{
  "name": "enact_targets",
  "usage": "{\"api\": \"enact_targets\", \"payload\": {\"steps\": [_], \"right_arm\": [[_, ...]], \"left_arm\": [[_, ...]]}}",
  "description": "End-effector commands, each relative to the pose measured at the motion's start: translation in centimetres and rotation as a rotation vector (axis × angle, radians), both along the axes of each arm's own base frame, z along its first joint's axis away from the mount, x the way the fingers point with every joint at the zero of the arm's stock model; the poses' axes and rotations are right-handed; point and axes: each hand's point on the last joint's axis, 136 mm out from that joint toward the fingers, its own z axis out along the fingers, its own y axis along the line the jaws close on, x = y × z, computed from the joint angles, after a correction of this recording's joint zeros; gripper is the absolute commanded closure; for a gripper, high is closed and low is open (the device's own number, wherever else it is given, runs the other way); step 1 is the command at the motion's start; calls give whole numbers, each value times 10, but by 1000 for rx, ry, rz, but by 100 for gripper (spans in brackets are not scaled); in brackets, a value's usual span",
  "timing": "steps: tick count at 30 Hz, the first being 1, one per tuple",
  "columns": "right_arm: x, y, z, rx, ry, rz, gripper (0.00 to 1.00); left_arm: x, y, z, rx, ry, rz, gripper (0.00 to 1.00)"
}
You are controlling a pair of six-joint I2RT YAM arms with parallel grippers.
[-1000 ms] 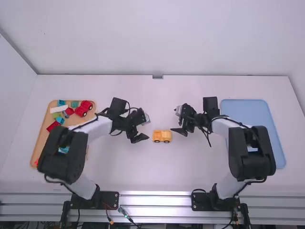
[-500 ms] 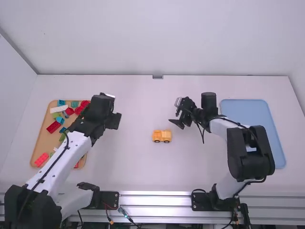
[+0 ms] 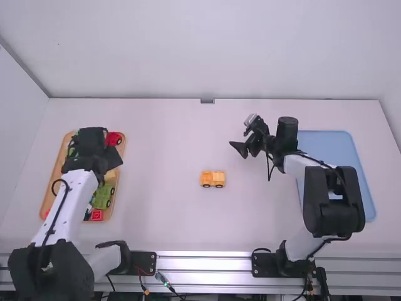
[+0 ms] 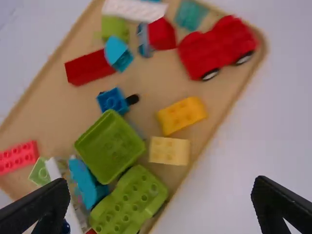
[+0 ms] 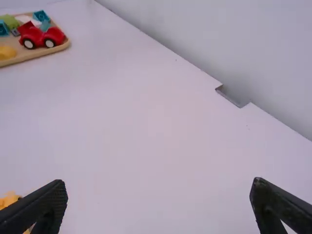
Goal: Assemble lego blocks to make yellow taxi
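My left gripper [image 3: 113, 164] is over the wooden tray's right side. In the left wrist view my left gripper [image 4: 162, 202] stands open above the tray, where a yellow brick [image 4: 182, 115] and a pale yellow brick [image 4: 169, 150] lie side by side near the rim. On the mid-table sits the orange-yellow wheeled car base [image 3: 213, 179], partly visible as a yellow piece [image 5: 9, 200] in the right wrist view. Beyond it and to its right is my right gripper [image 3: 238, 149]; in its own view the right gripper [image 5: 158, 202] is open and holds nothing.
The wooden tray [image 3: 119, 182] at the left also holds a red car [image 4: 217, 47], a green box [image 4: 110, 146], a green plate brick [image 4: 129, 201] and several other blocks. A blue tray [image 3: 332, 147] lies at the right, partly under the right arm.
From beside the car base, my left gripper has swung left to above the wooden tray. My right gripper has drawn back a little, away from the car base, which stays in place.
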Motion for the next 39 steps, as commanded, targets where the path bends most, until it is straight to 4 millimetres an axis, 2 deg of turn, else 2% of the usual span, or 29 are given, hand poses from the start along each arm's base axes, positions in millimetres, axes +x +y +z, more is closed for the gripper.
{"api": "enact_targets", "payload": {"steps": [1,7,10,14,17,18,23,25,26,27,29,32,39], "right_arm": [[-1,7,21,47,-21,34,1],[-1,12,28,62,-23,55,1],[0,13,29,68,-18,50,1],[0,11,29,68,-18,46,1],[1,9,29,68,-19,41,1],[1,8,29,69,-19,40,1],[3,2,28,68,-16,24,1],[4,2,29,68,-24,25,1],[4,2,30,69,-25,25,1],[5,2,31,70,-35,25,1],[9,3,38,96,-38,7,1],[14,2,48,136,-38,-18,1],[20,-15,58,205,-7,-66,1]], "left_arm": [[4,-8,-16,-161,3,-87,1],[2,7,-40,-218,115,-54,1],[10,3,-50,-235,209,-150,1],[20,13,-59,-242,351,-243,0],[32,16,-65,-218,467,-440,3],[33,17,-65,-215,473,-451,3],[45,25,-71,-108,583,-811,1],[47,27,-71,-34,622,-1020,14],[47,27,-71,-31,626,-1033,17],[44,22,-72,-21,644,-1139,27],[35,9,-75,-46,646,-1311,27],[29,6,-79,-28,663,-1446,34],[25,8,-95,-6,661,-1488,28]]}}
